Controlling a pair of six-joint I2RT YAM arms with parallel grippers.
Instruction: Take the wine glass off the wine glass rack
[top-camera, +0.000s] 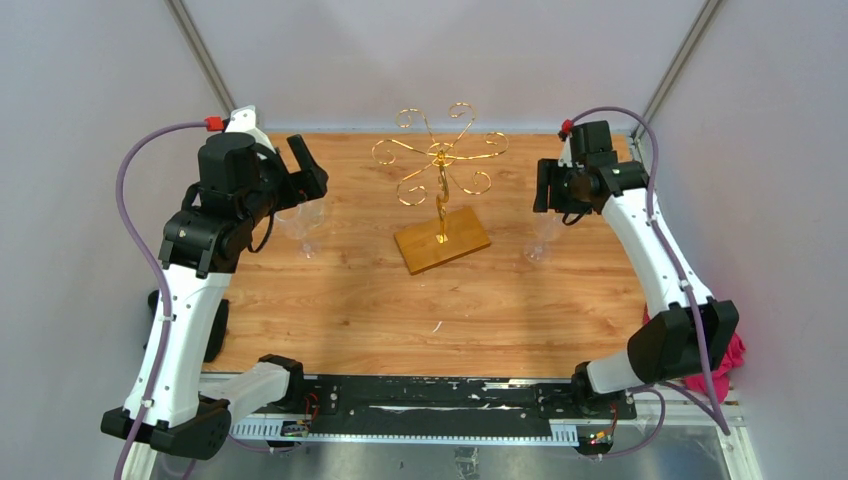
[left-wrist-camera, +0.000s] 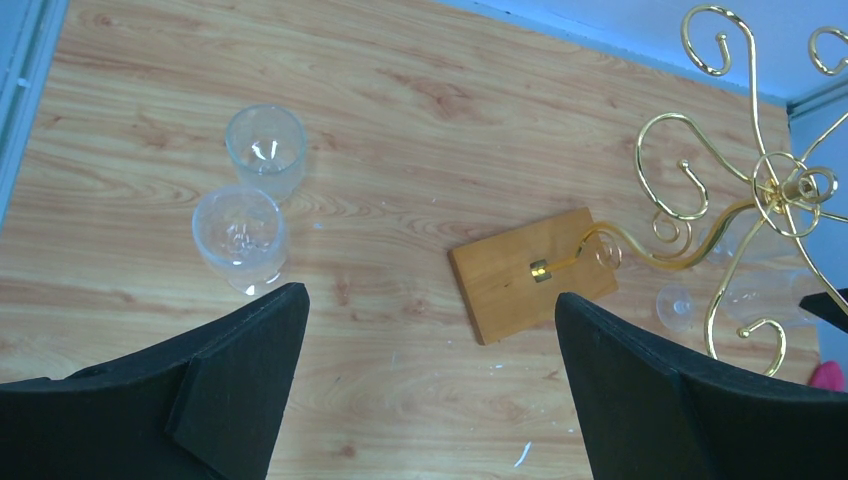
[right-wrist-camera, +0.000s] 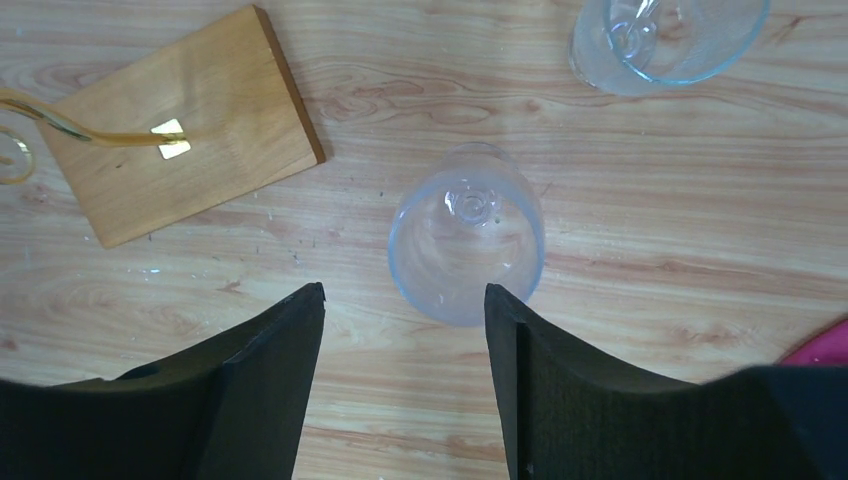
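Stemware: clear stemmed wine glass (right-wrist-camera: 466, 232) upright just beyond right gripper (right-wrist-camera: 405, 292), jaws spread, empty, seemingly released; gold wire wine glass rack (top-camera: 445, 242) leftward, arms bare; left gripper (left-wrist-camera: 430, 296) likewise spread, empty.

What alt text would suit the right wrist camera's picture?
Seen from above, a clear wine glass stands on a wooden table just ahead of the open black fingers of the right gripper. A second glass is cut off at the top edge; the rack's wooden base lies upper left.
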